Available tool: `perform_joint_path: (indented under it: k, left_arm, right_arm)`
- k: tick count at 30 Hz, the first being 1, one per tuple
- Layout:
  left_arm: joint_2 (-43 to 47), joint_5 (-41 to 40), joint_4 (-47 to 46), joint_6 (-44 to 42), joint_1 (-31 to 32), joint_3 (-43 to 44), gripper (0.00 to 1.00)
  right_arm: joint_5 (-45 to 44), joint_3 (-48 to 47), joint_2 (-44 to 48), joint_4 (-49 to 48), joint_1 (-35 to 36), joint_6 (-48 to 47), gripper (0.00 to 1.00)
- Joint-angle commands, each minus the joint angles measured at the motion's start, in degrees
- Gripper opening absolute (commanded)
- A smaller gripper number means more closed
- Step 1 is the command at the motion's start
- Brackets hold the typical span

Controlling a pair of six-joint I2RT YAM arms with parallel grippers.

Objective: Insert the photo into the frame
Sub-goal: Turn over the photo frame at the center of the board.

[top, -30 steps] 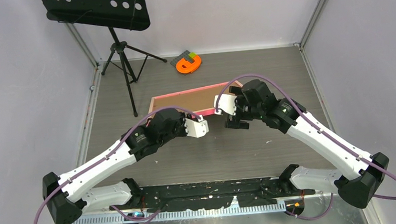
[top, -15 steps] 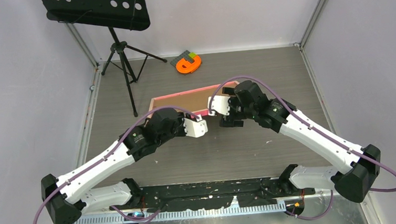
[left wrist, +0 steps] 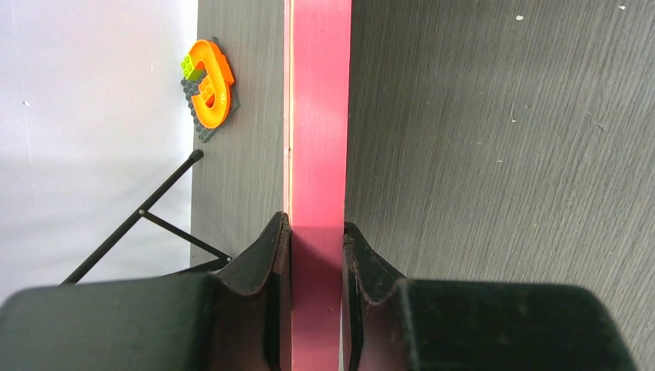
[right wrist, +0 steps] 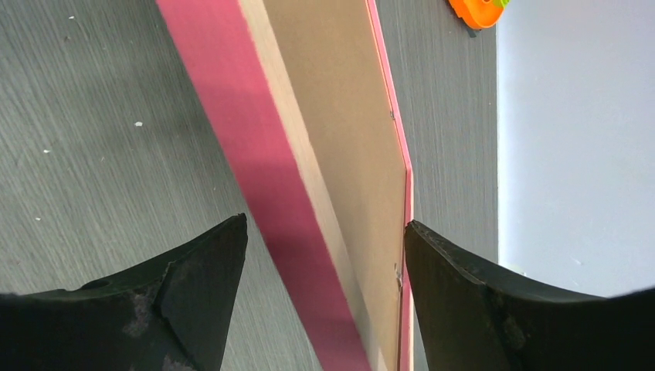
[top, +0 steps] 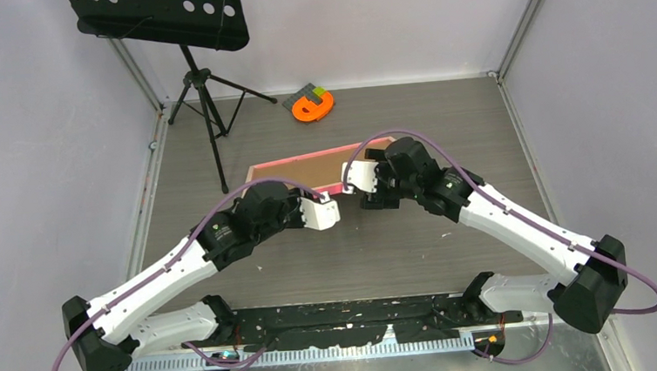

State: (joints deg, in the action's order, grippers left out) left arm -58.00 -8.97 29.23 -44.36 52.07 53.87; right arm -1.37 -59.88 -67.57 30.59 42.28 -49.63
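Frame (top: 298,172), brown backing (right wrist: 340,116) up, midway between counter (top: 399,250) side edges: your left hand (left wrist: 317,232) clamps its near rail, right hand (right wrist: 324,232) straddles it agape; photo unseen; next, close right squarely to steady it.

L arm: stretched fwd and inward from base, elbow bent, wrist at near long edge of the frame (left wrist: 317,116). L gripper (left wrist: 317,232) clamped on that edge, one finger (left wrist: 270,255) each side, pads touching. R arm: mirrors it, wrist just right of L's at same edge. R gripper (right wrist: 324,232) jaws wide, straddling frame; one finger clear, other's contact unclear.
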Motion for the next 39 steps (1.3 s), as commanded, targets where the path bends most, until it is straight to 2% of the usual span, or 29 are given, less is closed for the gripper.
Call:
perform_joint_path:
  k: [1,12,21,26,27,35,37,39]
  left_arm:
    - [2.5,1.7,-4.1,2.3,-0.6,0.3,0.00]
    - [2.6,2.2,-3.6,2.3,-1.1,0.3,0.00]
    - [2.5,2.3,-4.1,2.1,-1.5,0.3,0.00]
    - [2.2,1.4,-4.3,1.6,-1.9,1.0,0.00]
    - [2.1,1.3,-4.3,1.6,-2.1,1.2,0.00]
    - [1.6,2.4,-3.7,1.8,-3.7,2.6,0.00]
    - [1.3,3.0,-3.3,2.2,-3.7,2.9,0.00]
    - [1.1,3.3,-3.1,2.6,-3.7,3.2,0.00]
  right_arm:
    - [0.6,-0.3,-1.5,-4.3,0.5,-0.4,0.79]
    - [0.6,-1.6,-5.3,-6.0,0.8,0.4,0.60]
    - [0.6,-2.2,-4.9,-4.5,0.9,0.6,0.32]
    - [0.6,-3.4,-4.0,-2.6,1.2,0.8,0.09]
    - [0.6,-3.7,-3.6,-2.2,1.2,0.9,0.07]
    - [2.5,-5.4,-2.3,0.0,1.4,1.4,0.06]
    - [2.5,-5.4,-2.5,0.2,1.5,1.6,0.19]
    - [2.4,-5.3,-2.7,0.1,1.6,1.7,0.39]
